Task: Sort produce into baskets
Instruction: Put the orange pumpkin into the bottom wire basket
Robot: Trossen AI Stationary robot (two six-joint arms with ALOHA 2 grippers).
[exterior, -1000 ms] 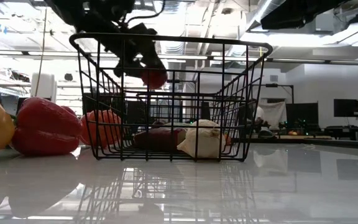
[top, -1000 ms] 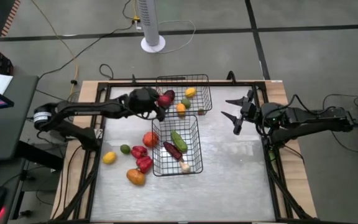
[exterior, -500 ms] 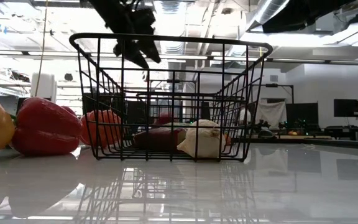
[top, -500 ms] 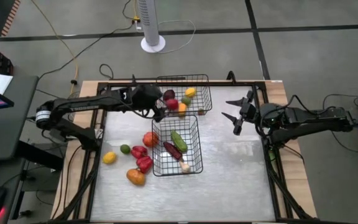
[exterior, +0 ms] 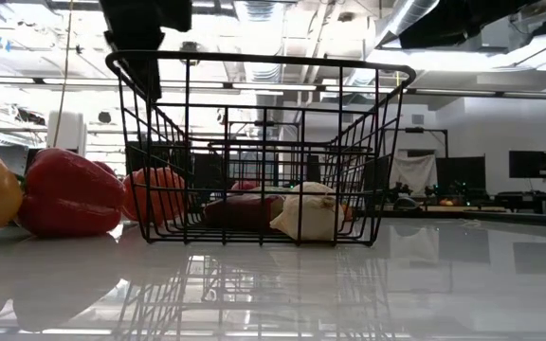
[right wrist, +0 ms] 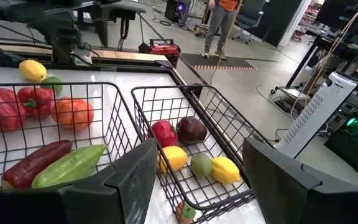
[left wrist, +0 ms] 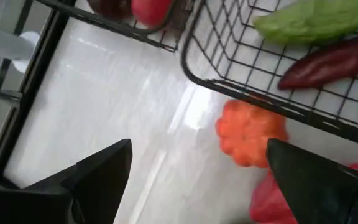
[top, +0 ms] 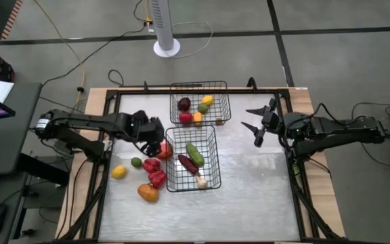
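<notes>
My left gripper [top: 157, 140] is open and empty, well above the table beside an orange ribbed piece [left wrist: 250, 132] that lies against the near basket's left wall [top: 167, 154]. The near basket holds a green piece [top: 194, 151], a dark maroon piece [top: 187, 162] and a whitish garlic piece [top: 201, 180]. The far basket [top: 217, 85] holds a red piece [top: 185, 117], a maroon one [top: 184, 104] and yellow, green and orange ones. My right gripper [top: 250, 127] waits open at the table's right side.
Loose produce lies left of the near basket: a yellow lemon [top: 118, 171], a green lime [top: 136, 162], two red peppers [top: 154, 171] and an orange piece [top: 147, 193]. The two baskets stand edge to edge. Bare table lies to the right of them.
My left gripper, holding a red piece over the far basket, has opened and let it fall in beside the maroon piece. It has then gone toward the table's near and left edges, toward the orange ribbed piece by the near basket.
</notes>
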